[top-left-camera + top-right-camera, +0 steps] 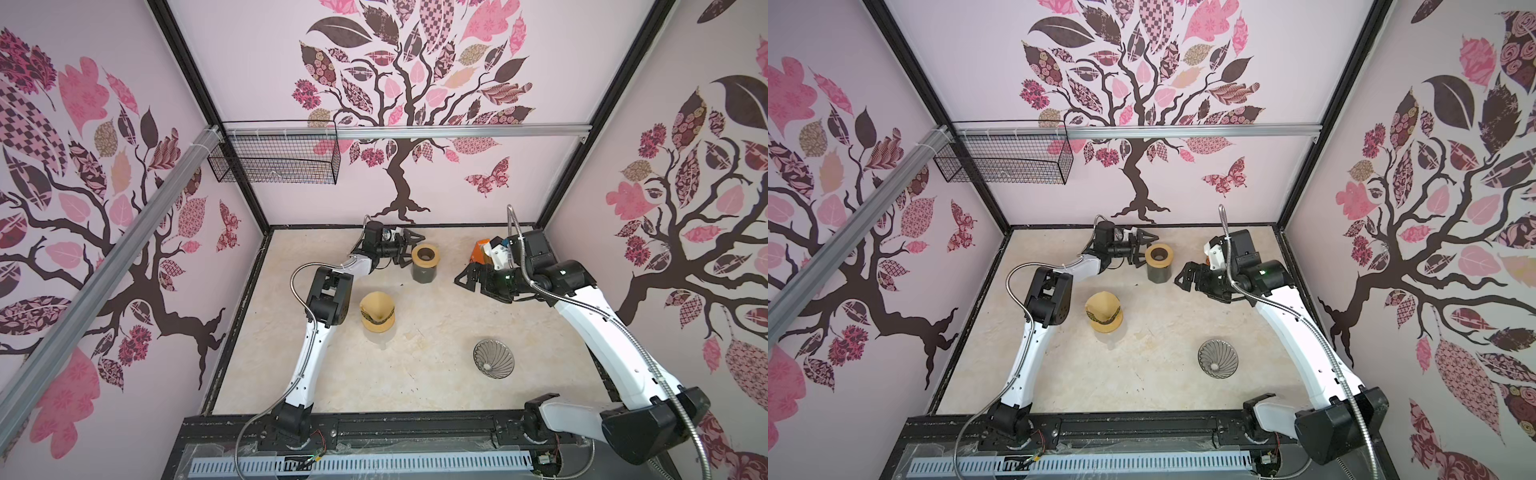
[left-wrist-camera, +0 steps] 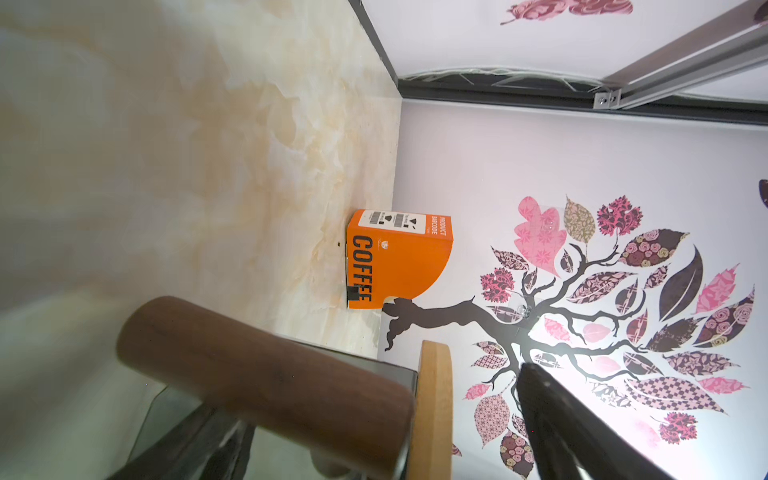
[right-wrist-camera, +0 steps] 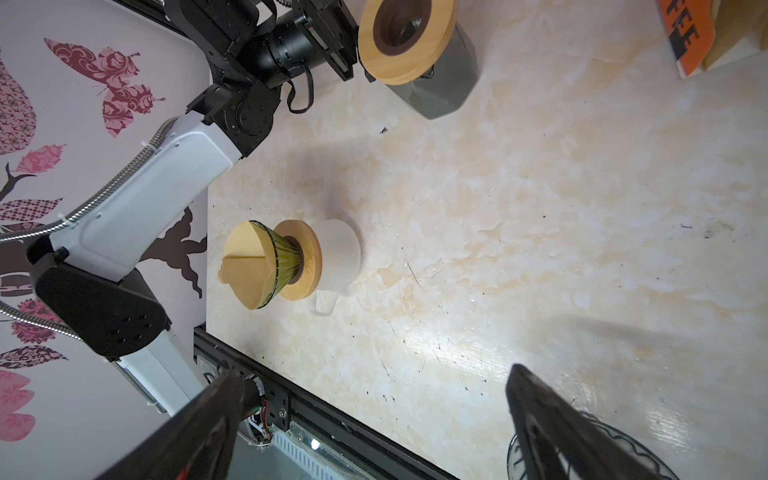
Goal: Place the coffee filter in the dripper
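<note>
Currently, the coffee filter (image 1: 376,305) sits left of centre in both top views, its tan paper cone seated inside the green ribbed dripper (image 3: 282,264). The dripper rests on a wooden collar (image 3: 309,259) atop a frosted carafe (image 3: 338,253), upright on the table (image 1: 415,382). Nothing grips this stack.

Left gripper (image 1: 407,249): upper centre of the top view, jaws fully apart, holding nothing. It stands just beside a dark vessel (image 1: 424,274) topped by a wooden ring (image 3: 399,70). The left wrist view shows a brown handle (image 2: 266,374) between the jaws, but contact cannot be confirmed.

Right gripper (image 1: 465,275): right of that vessel, jaws fully apart, empty, near an orange coffee box (image 1: 481,251).

A second, clear ribbed dripper (image 1: 493,359) stands empty at the lower right of the table.

Assessment: placement appears complete, provided the green dripper is the intended one. Remaining work, if any, is probably limited to confirming that the paper sits evenly and clearing both arms from the work area.
</note>
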You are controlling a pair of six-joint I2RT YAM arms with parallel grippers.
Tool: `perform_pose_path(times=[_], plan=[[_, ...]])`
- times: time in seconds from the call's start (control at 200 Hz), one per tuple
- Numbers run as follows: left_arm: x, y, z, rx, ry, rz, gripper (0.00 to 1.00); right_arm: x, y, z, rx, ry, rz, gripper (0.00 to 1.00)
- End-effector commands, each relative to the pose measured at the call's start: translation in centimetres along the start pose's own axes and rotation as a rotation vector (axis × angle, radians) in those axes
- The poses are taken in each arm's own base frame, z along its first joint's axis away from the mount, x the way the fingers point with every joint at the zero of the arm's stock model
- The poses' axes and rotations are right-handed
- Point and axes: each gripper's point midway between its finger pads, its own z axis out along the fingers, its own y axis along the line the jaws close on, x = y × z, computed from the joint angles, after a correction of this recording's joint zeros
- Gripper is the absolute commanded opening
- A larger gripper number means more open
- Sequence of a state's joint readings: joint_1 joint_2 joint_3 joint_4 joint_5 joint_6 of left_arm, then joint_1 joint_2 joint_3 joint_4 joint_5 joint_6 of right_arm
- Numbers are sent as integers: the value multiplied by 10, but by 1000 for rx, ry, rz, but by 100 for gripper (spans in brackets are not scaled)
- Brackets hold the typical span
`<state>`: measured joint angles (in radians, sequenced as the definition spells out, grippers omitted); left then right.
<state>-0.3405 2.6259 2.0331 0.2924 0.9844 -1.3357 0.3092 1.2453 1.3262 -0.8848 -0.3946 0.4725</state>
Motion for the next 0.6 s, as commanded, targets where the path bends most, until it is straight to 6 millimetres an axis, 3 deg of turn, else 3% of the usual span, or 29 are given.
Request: perform_pose_path(times=[0.0, 0.315, 0.345, 0.49, 0.595], plan=[[24, -32, 5, 42, 53, 52, 98, -1, 1, -12, 3, -42, -8, 100], [51, -45, 20, 63, 106, 57, 98, 4, -10, -16, 50, -60, 10, 100], [53, -34, 20, 48, 107, 32, 98, 4, -11, -16, 55, -64, 11, 100], [50, -44, 14, 55, 88, 39, 98, 4, -14, -18, 69, -78, 12, 100], [37, -50, -2, 46, 29, 30, 98, 3, -18, -21, 94, -93, 13, 100]])
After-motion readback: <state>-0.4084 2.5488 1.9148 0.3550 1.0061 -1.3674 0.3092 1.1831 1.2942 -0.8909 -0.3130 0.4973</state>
